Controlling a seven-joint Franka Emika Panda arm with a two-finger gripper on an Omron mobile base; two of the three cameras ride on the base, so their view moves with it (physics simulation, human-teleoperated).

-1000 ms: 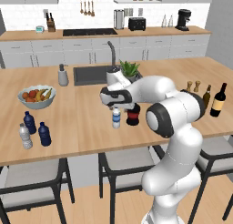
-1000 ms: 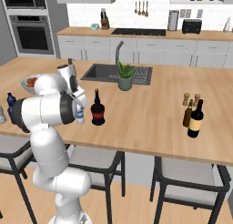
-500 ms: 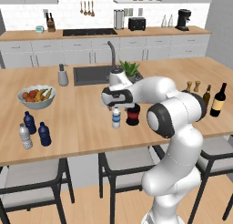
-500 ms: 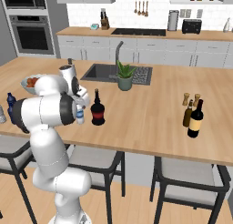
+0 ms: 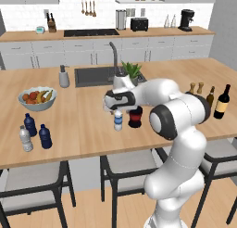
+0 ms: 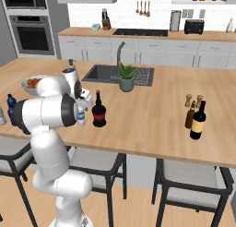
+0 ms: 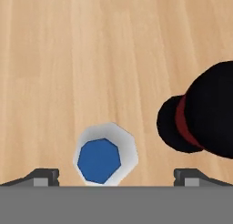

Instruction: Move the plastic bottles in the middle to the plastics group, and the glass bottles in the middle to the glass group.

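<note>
In the left base view, the arm reaches out over the wooden island counter and the gripper hangs right above the clear bottle, which has a blue band and stands upright close to the counter's near edge, about midway along it. Just beside it, on the right, stands the squat black bottle with its red label; the two are close but do not appear to touch. Near the counter's left near corner sits the plastics group: two navy bottles and a greyish clear one. A fruit bowl lies behind them. Toward the right end stands the glass group, an amber bottle and a taller dark wine bottle, with two wooden pepper mills just behind. The sink and a potted plant lie along the far side.

In the right base view, the gripper is above the clear bottle, largely hidden behind the robot's upper arm. The squat black bottle stands just beside it, and the glass group is well apart near the right end.

In the hand view, the camera looks straight down on the clear bottle's top, which sits between the two fingertips. The jaws are spread wide, well clear of the bottle on both sides and grasping nothing. The squat black bottle lies to the upper right, leaning out of frame.
</note>
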